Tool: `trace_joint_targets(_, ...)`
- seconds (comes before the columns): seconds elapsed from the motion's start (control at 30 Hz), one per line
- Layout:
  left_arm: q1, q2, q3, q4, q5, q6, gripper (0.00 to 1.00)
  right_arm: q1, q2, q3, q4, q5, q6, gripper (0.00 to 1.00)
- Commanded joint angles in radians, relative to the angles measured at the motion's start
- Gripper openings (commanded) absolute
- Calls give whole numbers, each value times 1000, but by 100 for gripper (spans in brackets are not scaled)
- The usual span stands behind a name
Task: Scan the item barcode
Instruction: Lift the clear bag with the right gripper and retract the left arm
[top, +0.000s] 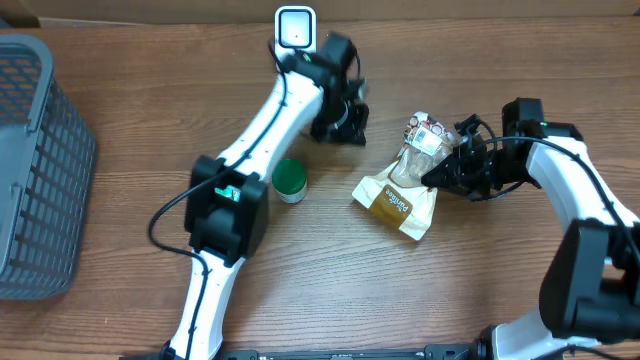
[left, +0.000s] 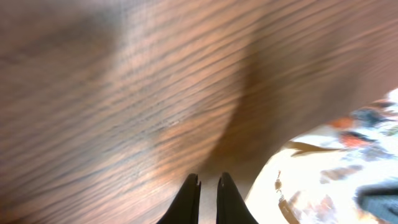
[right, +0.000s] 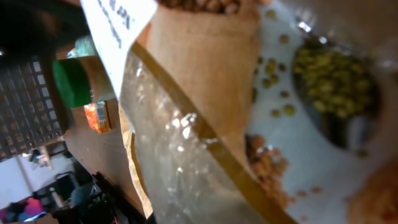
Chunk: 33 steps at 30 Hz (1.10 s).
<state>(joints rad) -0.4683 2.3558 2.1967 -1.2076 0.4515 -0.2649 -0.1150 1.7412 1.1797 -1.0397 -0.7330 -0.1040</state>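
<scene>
The item is a tan-and-white food pouch (top: 398, 196) with a clear window, lying right of the table's middle with its labelled top end (top: 428, 134) raised. My right gripper (top: 446, 170) is shut on the pouch's right edge. The pouch (right: 205, 62) fills the right wrist view and hides the fingers there. My left gripper (top: 338, 122) hangs over the table at the back centre, left of the pouch. In the left wrist view its fingers (left: 208, 178) are shut with only a slit between them and nothing held. The pouch (left: 323, 174) is a bright blur at the lower right. No barcode can be made out.
A white square device (top: 295, 28) stands at the back edge behind the left arm. A small green-lidded tub (top: 290, 180) sits left of the pouch. A grey wire basket (top: 30, 170) takes up the table's left end.
</scene>
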Motion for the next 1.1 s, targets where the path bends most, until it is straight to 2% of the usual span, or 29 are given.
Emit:
trace_joint_targets(0.0, 39, -130, 157, -69, -7, 94, 4, 5, -60, 42, -22, 20, -32, 4)
trace_joint_targets(0.17, 134, -251, 290, -172, -53, 93, 4, 5, -75, 66, -58, 36, -32, 4)
trace_joint_targets(0.27, 235, -346, 320, -222, -116, 93, 22, 5, -75, 66, -67, 36, -32, 4)
trace_joint_targets(0.3, 268, -373, 320, -236, -138, 93, 23, 5, -75, 66, -68, 36, -32, 4)
trace_joint_targets(0.33, 308, -398, 320, -251, -164, 93, 34, 5, -75, 66, -69, 35, -31, 4)
trace_joint_targets(0.37, 343, -418, 320, -264, -184, 93, 54, 5, -75, 66, -69, 33, -32, 4)
trace_joint_targets(0.4, 385, -438, 320, -281, -205, 92, 69, 5, -75, 66, -70, 33, -31, 4)
trace_joint_targets(0.53, 533, -484, 320, -329, -222, 90, 87, 10, -75, 74, -83, 32, -32, 4)
trace_joint_targets(0.6, 596, -492, 320, -352, -222, 74, 91, 17, -75, 96, -103, 32, -35, 4)
trace_joint_targets(0.63, 620, -493, 320, -362, -222, 71, 100, 20, -75, 110, -117, 32, -41, 4)
trace_joint_targets(0.87, 698, -492, 319, -407, -223, 67, 100, 85, -75, 261, -236, 57, -139, 4)
trace_joint_targets(1.07, 698, -492, 319, -408, -224, 67, 100, 208, -75, 359, -272, 266, -138, 4)
